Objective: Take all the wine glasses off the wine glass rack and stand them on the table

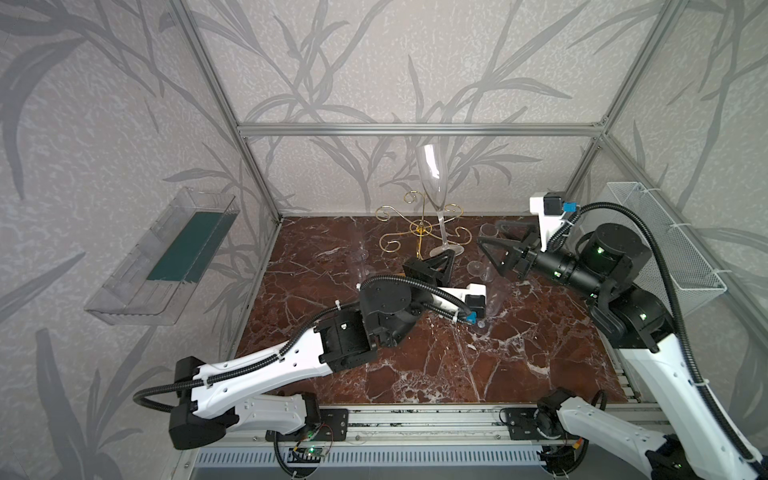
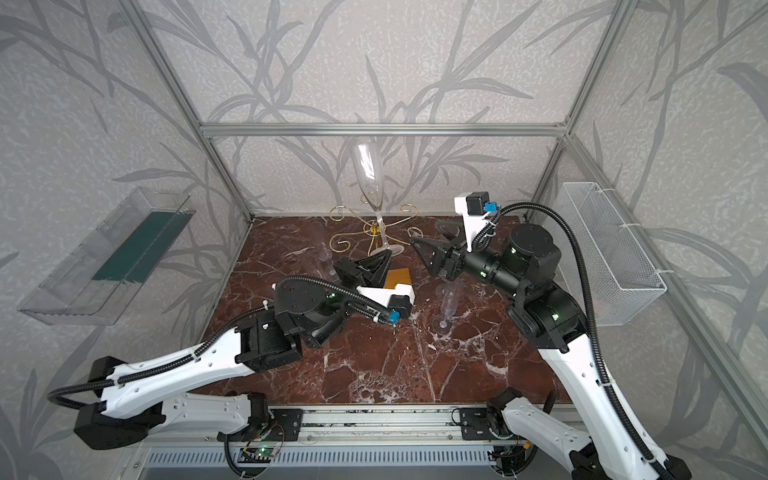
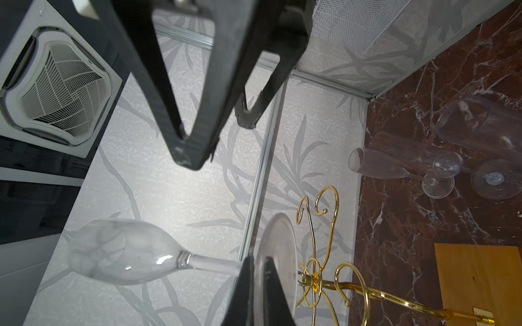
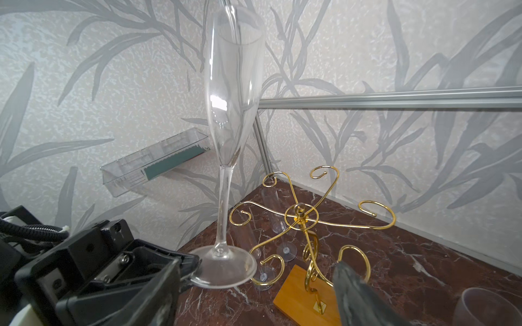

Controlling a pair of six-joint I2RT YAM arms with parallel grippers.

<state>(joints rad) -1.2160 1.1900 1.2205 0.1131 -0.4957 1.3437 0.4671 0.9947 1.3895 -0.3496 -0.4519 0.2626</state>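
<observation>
Wine glass (image 4: 231, 93): upright, aloft just beside wine glass rack (image 4: 300, 216), foot rim pinched in left tool (image 4: 192, 268) | right tool (image 1: 489, 233): spread, empty, near | probable risk: thin edge grip under tall bowl, tipping or slipping onto counter (image 1: 415, 353)

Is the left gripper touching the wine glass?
Touching. The right wrist view shows the left gripper clamped on the foot of the wine glass.
</observation>
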